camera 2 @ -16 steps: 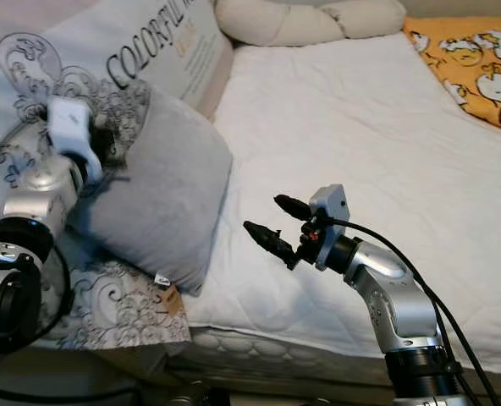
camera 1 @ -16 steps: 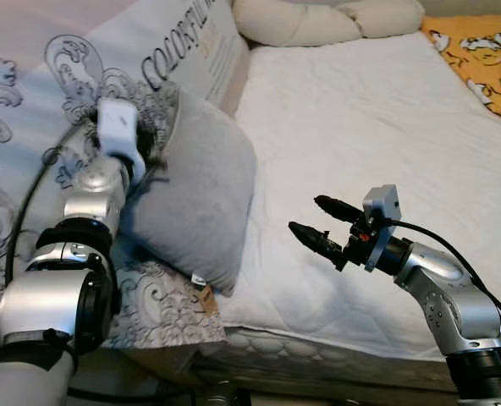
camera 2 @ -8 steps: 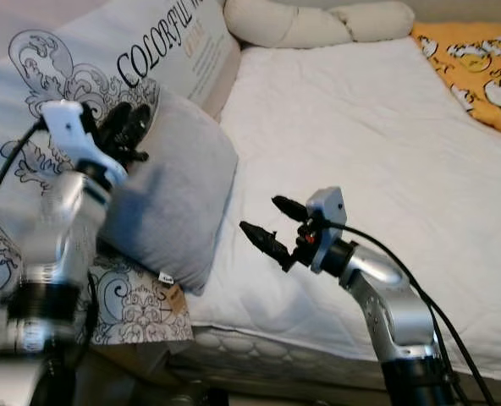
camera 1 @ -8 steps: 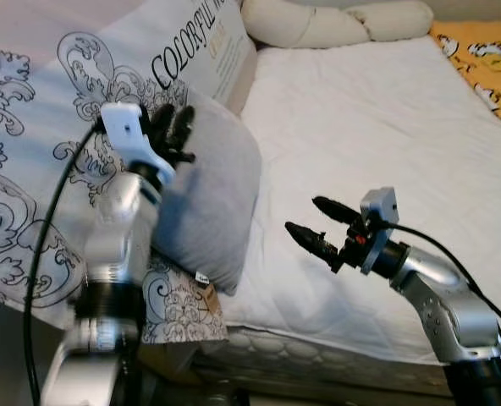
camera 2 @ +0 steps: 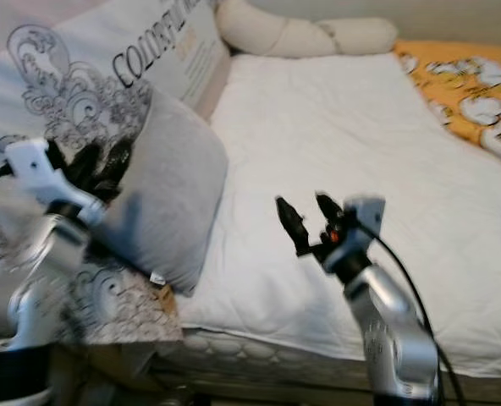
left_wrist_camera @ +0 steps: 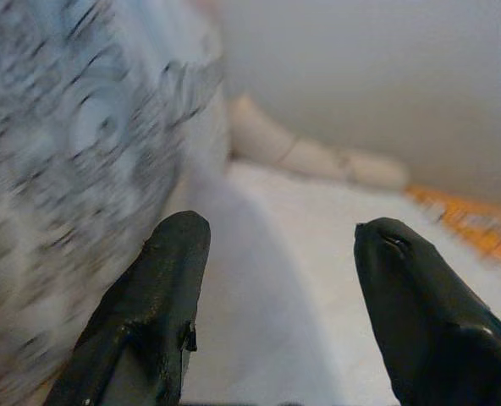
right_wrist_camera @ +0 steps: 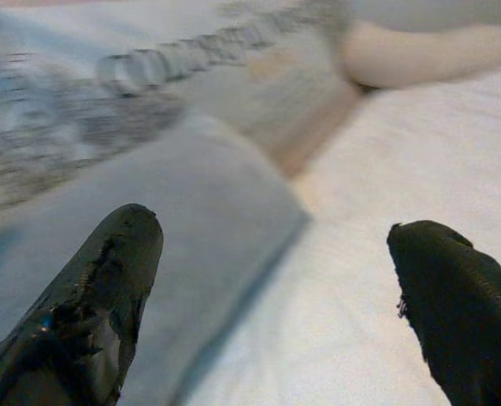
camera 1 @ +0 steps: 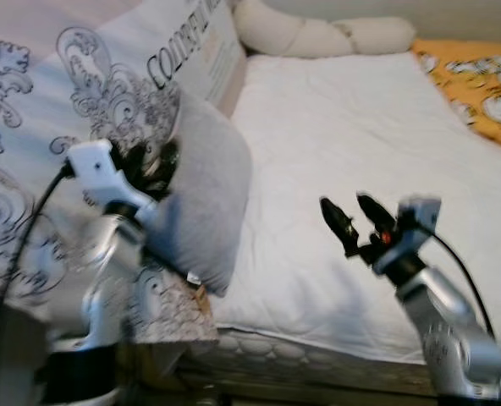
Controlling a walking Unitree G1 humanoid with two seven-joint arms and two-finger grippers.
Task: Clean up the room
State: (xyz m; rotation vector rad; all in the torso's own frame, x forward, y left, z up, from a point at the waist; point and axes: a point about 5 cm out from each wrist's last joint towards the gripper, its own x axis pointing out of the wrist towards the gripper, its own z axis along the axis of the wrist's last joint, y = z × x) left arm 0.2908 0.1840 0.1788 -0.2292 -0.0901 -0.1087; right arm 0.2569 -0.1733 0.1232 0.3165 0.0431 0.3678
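Note:
A grey pillow (camera 1: 210, 199) leans on its edge at the bed's left side, against a white duvet (camera 1: 56, 144) printed with black scrolls and lettering. My left gripper (camera 1: 154, 159) is open at the pillow's upper left edge, between pillow and duvet, holding nothing; in the left wrist view its fingers (left_wrist_camera: 170, 271) stand wide apart. My right gripper (camera 1: 345, 206) is open above the white sheet (camera 1: 352, 127), right of the pillow and apart from it. The right wrist view has the pillow (right_wrist_camera: 183, 203) ahead of the spread fingers.
A long cream bolster (camera 1: 318, 35) lies along the head of the bed. An orange patterned cover (camera 1: 479, 85) lies at the far right. The mattress's front edge (camera 1: 318, 355) runs below my right arm. The picture is blurred.
My left gripper has moved from the pillow's top corner to its upper left edge. My right gripper has risen a little and turned its fingers toward the head of the bed. The camera has shifted.

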